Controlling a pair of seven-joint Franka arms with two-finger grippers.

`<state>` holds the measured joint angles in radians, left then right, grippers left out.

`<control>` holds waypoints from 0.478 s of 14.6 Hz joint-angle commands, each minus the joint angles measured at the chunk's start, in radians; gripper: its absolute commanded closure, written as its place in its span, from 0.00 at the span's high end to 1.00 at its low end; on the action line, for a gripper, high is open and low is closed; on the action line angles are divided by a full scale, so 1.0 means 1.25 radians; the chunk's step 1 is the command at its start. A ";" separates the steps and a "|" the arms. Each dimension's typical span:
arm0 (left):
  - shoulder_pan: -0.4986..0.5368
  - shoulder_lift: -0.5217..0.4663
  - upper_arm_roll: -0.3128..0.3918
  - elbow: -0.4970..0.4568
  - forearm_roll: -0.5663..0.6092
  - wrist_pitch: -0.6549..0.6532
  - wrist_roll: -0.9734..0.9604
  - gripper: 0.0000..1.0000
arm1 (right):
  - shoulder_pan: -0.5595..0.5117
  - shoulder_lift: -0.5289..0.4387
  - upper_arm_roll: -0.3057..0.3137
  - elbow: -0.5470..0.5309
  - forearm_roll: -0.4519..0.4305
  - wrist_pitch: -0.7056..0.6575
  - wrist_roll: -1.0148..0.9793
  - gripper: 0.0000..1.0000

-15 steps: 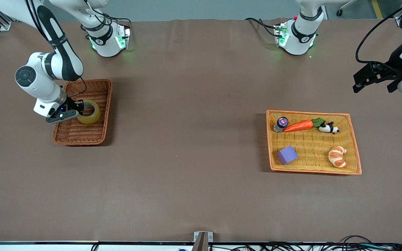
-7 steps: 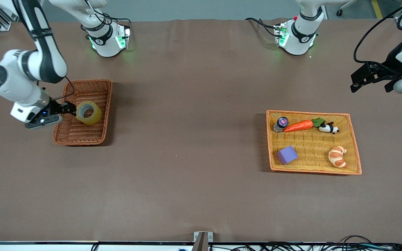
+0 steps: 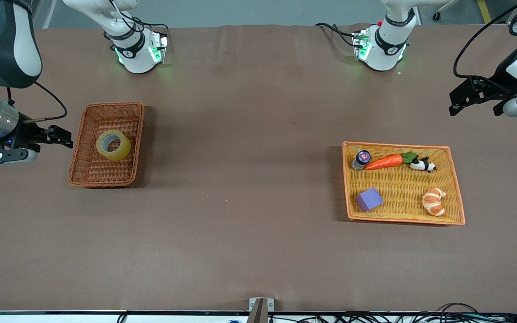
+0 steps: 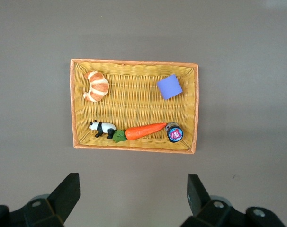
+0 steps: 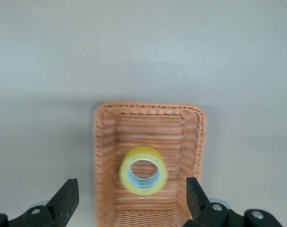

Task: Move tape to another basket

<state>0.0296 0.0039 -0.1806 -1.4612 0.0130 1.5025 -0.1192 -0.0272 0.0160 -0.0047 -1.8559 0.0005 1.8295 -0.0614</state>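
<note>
The tape [image 3: 123, 150], a yellowish ring with a grey core, lies flat in the narrow reddish-brown wicker basket [image 3: 106, 106] near the right arm's end of the table. It also shows in the right wrist view [image 5: 143, 152], inside the basket [image 5: 148, 108]. My right gripper [image 3: 61, 137] is open and empty, up in the air over the bare table beside the basket, toward the right arm's end; in its own view [image 5: 131, 189] the jaws stand wide apart. My left gripper [image 3: 474, 106] is open and empty, high over the table at the left arm's end [image 4: 132, 183].
A wider orange-yellow woven basket [image 3: 402, 188] sits toward the left arm's end and holds a croissant [image 3: 434, 201], a purple cube [image 3: 369, 199], a carrot [image 3: 384, 162], a panda figure [image 3: 422, 165] and a small bottle [image 3: 361, 159]. It also shows in the left wrist view [image 4: 134, 99].
My right gripper let go of the tape and drew back from the wicker basket toward the right arm's end. The tape settled flat in the basket. The left gripper shifted slightly.
</note>
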 commanded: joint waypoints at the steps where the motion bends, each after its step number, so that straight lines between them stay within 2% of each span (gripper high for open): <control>1: 0.006 -0.037 -0.011 -0.040 -0.003 -0.002 0.016 1.00 | -0.027 0.008 0.038 0.111 0.012 -0.081 0.082 1.00; 4: 0.006 -0.078 -0.010 -0.095 -0.003 0.007 0.016 1.00 | -0.025 0.019 0.004 0.288 0.000 -0.163 0.081 1.00; 6: 0.007 -0.122 -0.011 -0.156 -0.004 0.038 0.014 1.00 | -0.020 0.019 -0.019 0.338 0.013 -0.245 0.085 1.00; 7: 0.006 -0.115 -0.011 -0.149 -0.003 0.047 0.014 1.00 | -0.021 0.020 -0.023 0.353 0.025 -0.280 0.085 1.00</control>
<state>0.0289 -0.0805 -0.1903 -1.5779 0.0130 1.5194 -0.1192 -0.0446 0.0155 -0.0279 -1.4764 0.0032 1.5531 0.0312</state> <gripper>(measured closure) 0.000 0.000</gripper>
